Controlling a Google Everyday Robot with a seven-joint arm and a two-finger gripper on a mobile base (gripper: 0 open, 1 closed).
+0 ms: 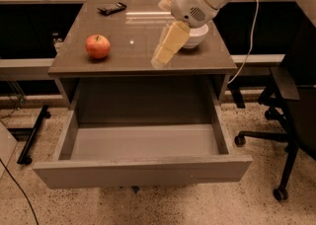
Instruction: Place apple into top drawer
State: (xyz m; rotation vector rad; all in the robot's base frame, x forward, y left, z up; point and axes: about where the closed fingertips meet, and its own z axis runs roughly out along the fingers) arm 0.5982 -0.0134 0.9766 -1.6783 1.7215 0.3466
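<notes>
The red-orange apple [98, 46] sits on the left part of the grey cabinet top [133, 26]. The top drawer [143, 142] is pulled wide open below the top, and its smooth grey inside holds nothing. My gripper [163, 57] hangs over the front middle of the cabinet top, well to the right of the apple and apart from it. Its pale yellow fingers [169, 46] point down and to the left, with nothing between them.
A white bowl [195, 36] stands on the right of the cabinet top, partly behind my arm. A dark remote [111, 8] lies at the back left. An office chair [291, 105] stands to the right. A metal leg [32, 137] lies at the left on the floor.
</notes>
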